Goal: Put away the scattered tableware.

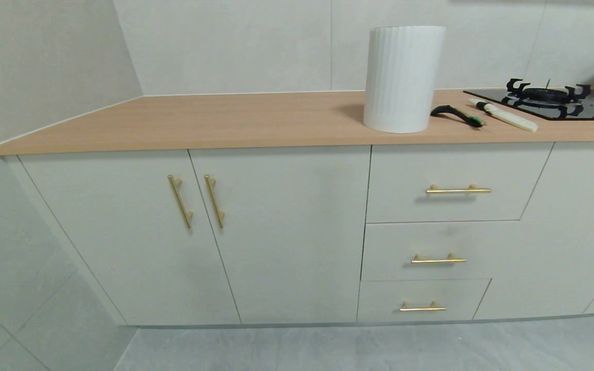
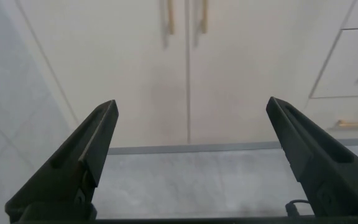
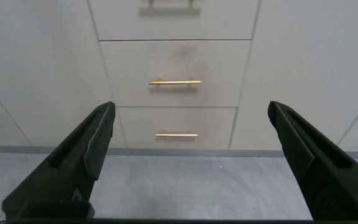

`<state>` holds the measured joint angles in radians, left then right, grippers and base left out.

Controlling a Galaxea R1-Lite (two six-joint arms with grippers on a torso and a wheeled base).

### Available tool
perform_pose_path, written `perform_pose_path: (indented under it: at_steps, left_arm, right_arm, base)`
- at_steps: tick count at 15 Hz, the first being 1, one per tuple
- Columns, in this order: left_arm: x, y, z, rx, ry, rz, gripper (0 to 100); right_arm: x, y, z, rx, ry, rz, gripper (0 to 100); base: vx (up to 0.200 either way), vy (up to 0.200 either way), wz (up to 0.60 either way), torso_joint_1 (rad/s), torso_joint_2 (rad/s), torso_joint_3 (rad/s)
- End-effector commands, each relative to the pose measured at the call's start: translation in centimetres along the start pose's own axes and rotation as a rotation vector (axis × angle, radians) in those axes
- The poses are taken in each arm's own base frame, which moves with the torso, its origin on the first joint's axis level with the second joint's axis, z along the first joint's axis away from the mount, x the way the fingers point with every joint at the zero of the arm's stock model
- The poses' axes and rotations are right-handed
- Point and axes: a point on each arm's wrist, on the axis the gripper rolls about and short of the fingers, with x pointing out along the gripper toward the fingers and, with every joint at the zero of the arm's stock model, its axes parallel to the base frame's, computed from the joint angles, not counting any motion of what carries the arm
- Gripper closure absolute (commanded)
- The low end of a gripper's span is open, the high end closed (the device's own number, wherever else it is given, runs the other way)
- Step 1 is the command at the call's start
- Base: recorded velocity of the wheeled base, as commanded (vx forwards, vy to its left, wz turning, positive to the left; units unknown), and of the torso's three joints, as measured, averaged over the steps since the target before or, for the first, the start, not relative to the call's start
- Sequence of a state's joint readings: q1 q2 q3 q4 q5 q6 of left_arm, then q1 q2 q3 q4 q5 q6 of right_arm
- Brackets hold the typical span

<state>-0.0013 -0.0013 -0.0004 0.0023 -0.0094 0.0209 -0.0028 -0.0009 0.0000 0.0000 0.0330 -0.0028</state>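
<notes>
On the wooden countertop stands a tall white ribbed holder. Just right of it lie two utensils: a black-handled one with a green tip and a cream one. My left gripper hangs low near the floor, open and holding nothing, facing the double cabinet doors. My right gripper is also open and holding nothing, low in front of the drawers.
A black gas hob sits at the counter's far right. Below the counter are two cabinet doors with gold handles and a stack of three drawers. Tiled walls close off the left corner; grey floor lies before the cabinets.
</notes>
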Motion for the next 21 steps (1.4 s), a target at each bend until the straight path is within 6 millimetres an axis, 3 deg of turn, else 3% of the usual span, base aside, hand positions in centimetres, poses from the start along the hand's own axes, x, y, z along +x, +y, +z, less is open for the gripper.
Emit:
perform_pose_path:
  at_steps: [1,4,10,13,21]
  left_arm:
    - [0.01,0.00,-0.02,-0.001,0.002,0.000,0]
    - [0.01,0.00,-0.02,-0.006,0.002,0.000,0]
    - [0.00,0.00,0.03,-0.015,0.001,0.000,0]
    - [0.01,0.00,-0.02,-0.015,0.002,0.000,0]
    - [0.01,0.00,-0.02,-0.015,0.002,0.000,0]
  right_arm:
    - [0.01,0.00,0.00,0.000,0.001,0.000,0]
    - [0.01,0.00,0.00,0.000,0.001,0.000,0]
    - [0.01,0.00,0.00,0.000,0.001,0.000,0]
    - [0.01,0.00,0.00,0.000,0.001,-0.001,0]
    - [0.01,0.01,0.00,-0.005,0.001,0.005,0]
  base:
    - [0.000,-0.200,0.00,-0.002,0.01,0.002]
    - [0.000,-0.200,0.00,0.001,0.00,0.002]
    - [0.000,0.000,0.00,0.000,0.00,0.000]
    - [0.200,0.000,0.00,-0.004,0.01,-0.004]
    - [0.000,0.000,0.00,0.000,0.00,0.000]
